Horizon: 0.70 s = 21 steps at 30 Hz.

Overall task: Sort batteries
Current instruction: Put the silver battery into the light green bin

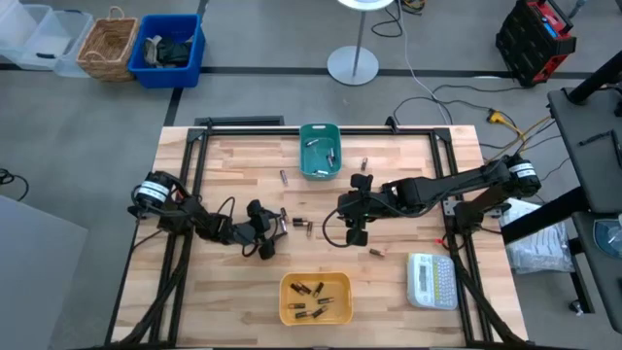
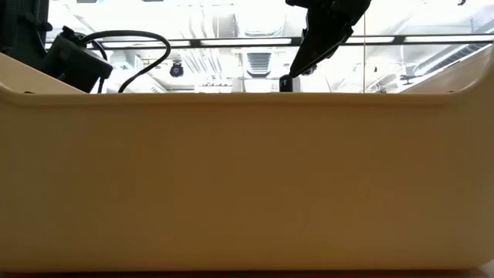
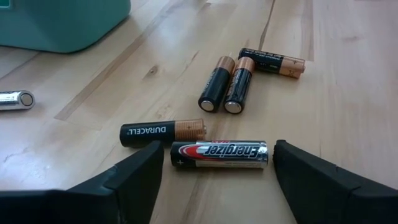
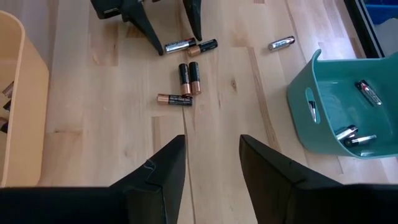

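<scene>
My left gripper (image 3: 217,155) (image 1: 275,231) is open and low over the table. Its fingers stand at the two ends of a silver-and-black battery (image 3: 219,154) lying flat on the wood; I see no touch. A black-and-copper battery (image 3: 163,130) lies just beyond it. Farther off lie two side by side (image 3: 224,84) and one more (image 3: 272,62). My right gripper (image 4: 212,155) (image 1: 356,231) hangs open above bare wood right of that cluster, with nothing between its fingers. The teal bin (image 1: 319,151) and the yellow bin (image 1: 316,297) each hold several batteries.
A white label maker (image 1: 431,280) lies at the near right. Single batteries lie at the far side (image 1: 284,177) (image 1: 364,163) and near the right gripper (image 1: 377,251). The yellow bin's wall (image 2: 247,177) fills the low view. A silver battery (image 3: 15,98) lies by the teal bin.
</scene>
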Each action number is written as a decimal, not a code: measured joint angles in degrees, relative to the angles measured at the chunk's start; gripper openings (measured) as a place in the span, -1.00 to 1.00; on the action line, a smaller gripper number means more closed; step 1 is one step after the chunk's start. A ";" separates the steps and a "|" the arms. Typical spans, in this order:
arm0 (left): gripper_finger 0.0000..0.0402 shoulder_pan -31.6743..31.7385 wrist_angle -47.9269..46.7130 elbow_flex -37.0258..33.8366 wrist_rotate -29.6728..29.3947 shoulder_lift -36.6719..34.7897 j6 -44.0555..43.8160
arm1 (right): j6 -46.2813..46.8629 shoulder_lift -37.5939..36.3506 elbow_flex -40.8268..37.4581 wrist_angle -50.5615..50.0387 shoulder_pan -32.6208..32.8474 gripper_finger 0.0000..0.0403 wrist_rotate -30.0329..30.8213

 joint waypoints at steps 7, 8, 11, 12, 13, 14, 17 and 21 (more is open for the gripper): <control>0.33 -0.02 0.00 -0.09 0.12 0.00 0.02 | 0.00 0.00 -0.09 0.25 -0.01 -0.32 0.00; 0.32 -0.02 0.00 -0.09 0.17 0.00 0.02 | 0.00 0.00 -0.09 0.27 -0.02 -0.33 0.00; 0.29 -0.02 0.00 -0.09 0.27 0.00 0.02 | 0.00 0.00 -0.11 0.31 -0.01 -0.35 0.00; 0.27 -0.02 0.00 -0.09 0.28 0.00 0.02 | 0.00 0.00 -0.11 0.31 -0.01 -0.36 0.00; 0.25 -0.02 -0.01 -0.09 0.31 0.00 0.02 | 0.00 0.00 -0.11 0.31 -0.01 -0.36 0.00; 0.23 -0.02 -0.02 -0.09 0.36 0.00 0.02 | 0.00 0.00 -0.11 0.31 -0.02 -0.36 0.00; 0.17 -0.02 -0.02 -0.09 0.47 0.00 0.02 | 0.00 0.00 -0.13 0.33 -0.01 -0.36 0.00; 0.11 -0.02 -0.04 -0.09 0.46 0.00 0.02 | 0.00 0.00 -0.20 0.34 -0.02 -0.34 0.00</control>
